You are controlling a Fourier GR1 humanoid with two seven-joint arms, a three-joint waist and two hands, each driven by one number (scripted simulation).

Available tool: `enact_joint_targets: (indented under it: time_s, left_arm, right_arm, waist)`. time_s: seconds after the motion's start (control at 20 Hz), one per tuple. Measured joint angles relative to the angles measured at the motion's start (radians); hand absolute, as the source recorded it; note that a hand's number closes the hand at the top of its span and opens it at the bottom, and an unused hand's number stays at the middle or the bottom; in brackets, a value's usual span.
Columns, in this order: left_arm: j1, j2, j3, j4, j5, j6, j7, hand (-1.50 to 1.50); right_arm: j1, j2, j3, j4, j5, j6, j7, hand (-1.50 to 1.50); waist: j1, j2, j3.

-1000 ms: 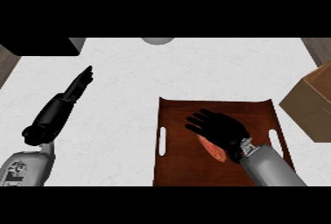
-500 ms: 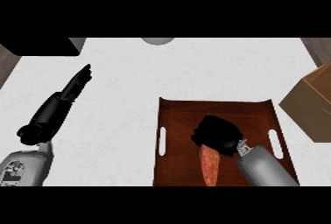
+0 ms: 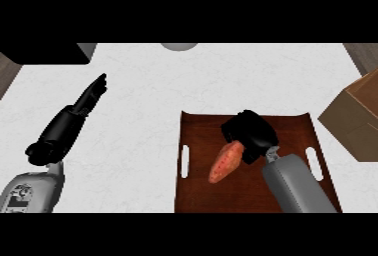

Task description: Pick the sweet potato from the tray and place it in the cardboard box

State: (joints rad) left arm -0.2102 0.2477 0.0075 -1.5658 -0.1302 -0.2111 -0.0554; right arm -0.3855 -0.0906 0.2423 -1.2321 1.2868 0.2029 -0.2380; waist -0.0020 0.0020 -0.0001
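Right robot hand (image 3: 249,134) sits centre-right of frame over the tray (image 3: 201,131), fingers curled round the upper end of the sweet potato (image 3: 224,164), gripping it. The sweet potato is orange-red and tilted, its lower end pointing to the lower left; it is over the middle of the brown tray, and whether it touches the tray floor cannot be told. The right grey forearm (image 3: 297,186) comes in from the lower right across the tray. Left robot hand (image 3: 90,95) rests in the upper left of the frame over the white table (image 3: 148,75), fingers straight, holding nothing. The cardboard box (image 3: 359,120) is at the right edge, just beside the tray's upper right corner. A grey round thing (image 3: 179,46) is at top centre.
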Motion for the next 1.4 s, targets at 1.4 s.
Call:
enact_joint_targets:
  time_s: [1.4]
  left_arm:
    - [0.011, -0.003, 0.025, -0.007, -0.002, -0.026, -0.005, 0.00]
  right_arm:
    - [-0.271, -0.067, -0.563, -0.360, -0.104, -0.034, 0.606, 1.50]
  waist:
    - [0.004, -0.002, 0.000]
